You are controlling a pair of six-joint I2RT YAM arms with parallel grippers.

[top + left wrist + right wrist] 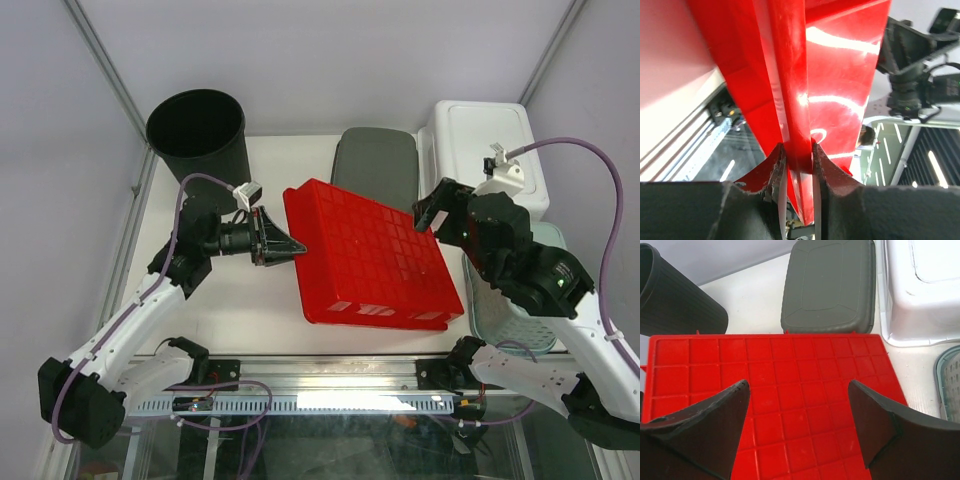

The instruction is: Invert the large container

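Observation:
The large red container (370, 255) lies in the middle of the table with its gridded underside facing up, its left side lifted high. My left gripper (292, 246) is shut on the rim of its left edge; in the left wrist view the red rim (797, 115) runs up between the two fingers. My right gripper (428, 212) hovers above the container's far right corner, open and empty. In the right wrist view the red grid (790, 385) fills the space below the spread fingers (715, 420).
A black bucket (197, 132) stands at the back left. A dark grey lid (377, 165) lies behind the red container. A white bin (487, 150) stands at the back right, and a pale green basket (510, 320) at the right front.

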